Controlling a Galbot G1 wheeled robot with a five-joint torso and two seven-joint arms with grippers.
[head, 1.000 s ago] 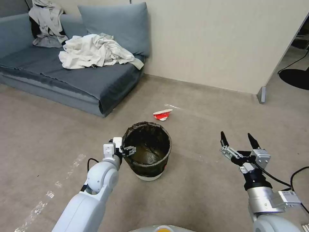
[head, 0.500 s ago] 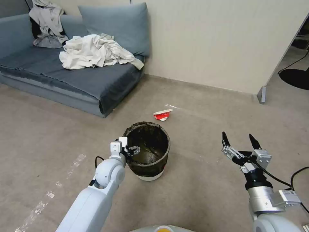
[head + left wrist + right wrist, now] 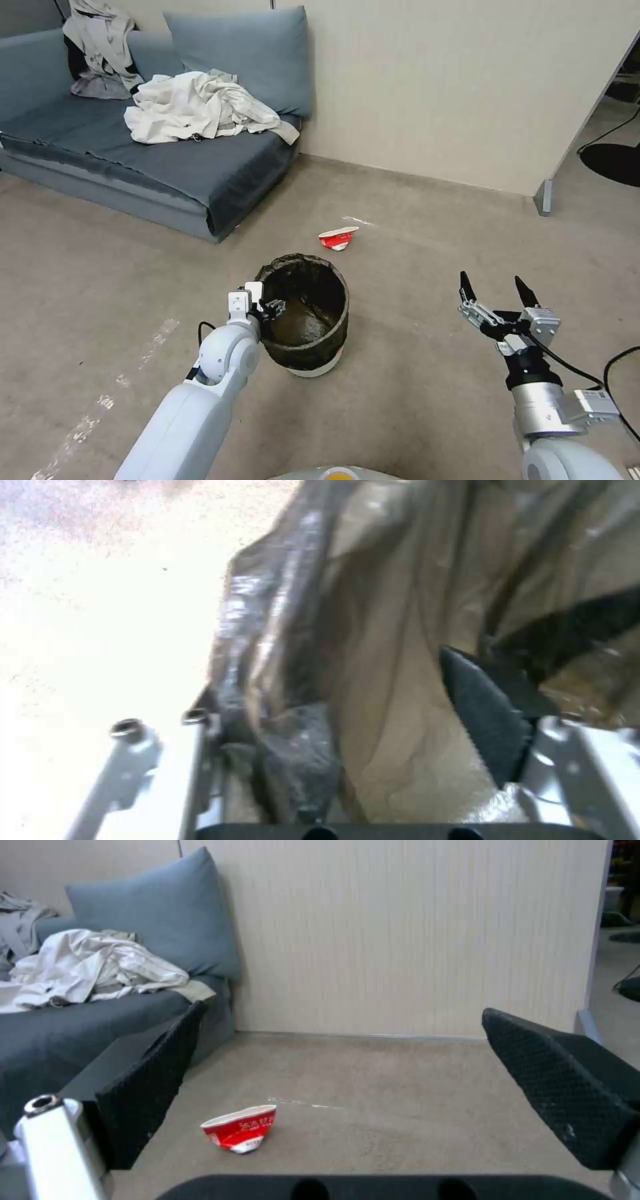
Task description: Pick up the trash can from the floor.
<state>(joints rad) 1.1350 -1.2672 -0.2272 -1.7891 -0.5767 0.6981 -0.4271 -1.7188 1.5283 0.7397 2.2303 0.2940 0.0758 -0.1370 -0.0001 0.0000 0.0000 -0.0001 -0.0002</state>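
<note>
The trash can (image 3: pixel 308 337), white with a dark bag folded over its rim, stands on the floor (image 3: pixel 413 407) in front of me, leaning slightly toward my left arm. My left gripper (image 3: pixel 272 309) straddles its near-left rim and is closing on it. In the left wrist view the crumpled bag (image 3: pixel 373 630) lies between the jaws of that left gripper (image 3: pixel 360 740). One black serrated finger (image 3: pixel 483 720) is inside the can, the other is hidden behind the bag. My right gripper (image 3: pixel 493 293) hovers open to the can's right, holding nothing.
A crushed red-and-white cup (image 3: pixel 338 238) lies on the floor beyond the can, also ahead of the right gripper (image 3: pixel 360 1095) as the cup (image 3: pixel 240 1134). A grey sofa (image 3: pixel 167 167) with clothes stands at the back left. The wall panel's foot (image 3: pixel 543 197) is at the right.
My left gripper moved in over the can's rim and began closing on it. The can now leans a little toward that arm. The right arm has barely moved.
</note>
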